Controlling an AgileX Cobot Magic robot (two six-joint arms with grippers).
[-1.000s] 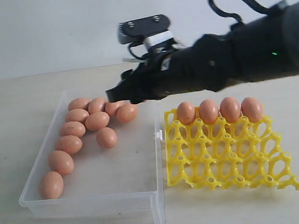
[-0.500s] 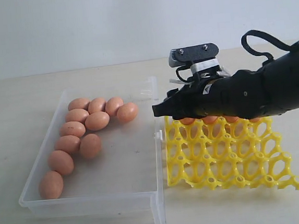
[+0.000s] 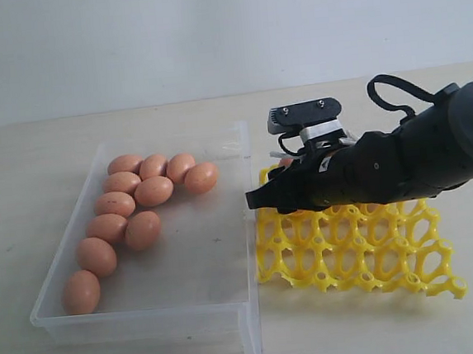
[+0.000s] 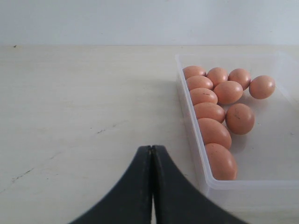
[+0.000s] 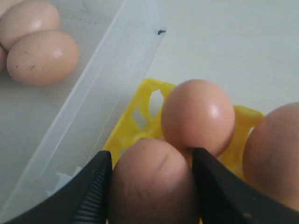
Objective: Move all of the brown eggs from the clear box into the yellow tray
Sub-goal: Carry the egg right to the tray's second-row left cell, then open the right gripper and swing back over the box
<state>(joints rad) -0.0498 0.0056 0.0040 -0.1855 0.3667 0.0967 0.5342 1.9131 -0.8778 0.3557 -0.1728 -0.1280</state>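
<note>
right arm stretched low over tray | right claw grasping egg at tray edge beside box | left claw clenched

yellow tray: you lose its far row behind the right arm, mid-right.
gripped egg: bottom edge cuts it off for you.
</note>
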